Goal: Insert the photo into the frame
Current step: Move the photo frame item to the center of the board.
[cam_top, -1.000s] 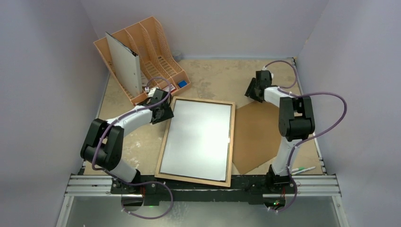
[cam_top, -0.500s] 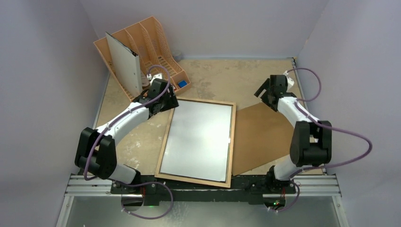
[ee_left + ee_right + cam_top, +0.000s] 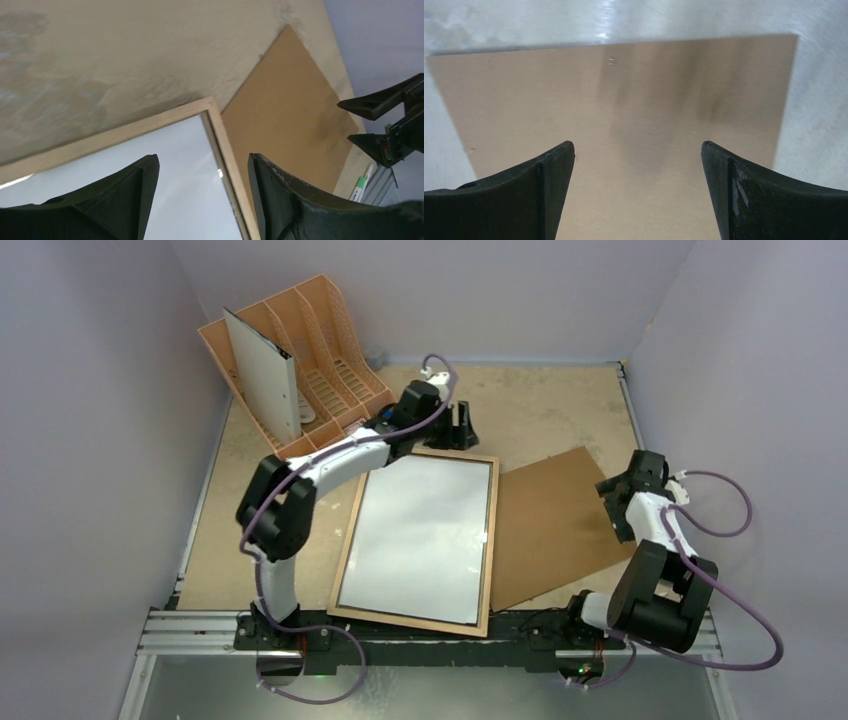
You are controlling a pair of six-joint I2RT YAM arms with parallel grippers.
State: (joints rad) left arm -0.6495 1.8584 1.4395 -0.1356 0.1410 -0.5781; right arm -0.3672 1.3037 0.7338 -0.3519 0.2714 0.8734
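Observation:
The frame (image 3: 342, 550) lies flat mid-table, light wood rim up. A glossy white surface fills it; whether that is the photo's white reverse or bare glass I cannot tell. No printed picture shows. My left gripper (image 3: 464, 426) hangs open over the frame's far edge near its far right corner. In the left wrist view the left gripper (image 3: 202, 156) straddles the wooden rim (image 3: 220, 132) without touching it. My right gripper (image 3: 612, 505) is open at the right side of the brown backing board (image 3: 545, 525). The right wrist view shows that gripper (image 3: 638, 143) wide open above the board (image 3: 624, 110), holding nothing.
An orange file organiser (image 3: 330, 340) stands at the back left with a grey-white panel (image 3: 262, 375) upright in it. The board's left part is tucked under the frame. A marker (image 3: 362, 180) lies near the right front. Purple walls close in three sides; a metal rail (image 3: 190, 630) runs along the front.
The left arm swung from the frame's far left corner along its far edge to the right. The right arm drew back from the board's far side to its right side. Both jaws widened.

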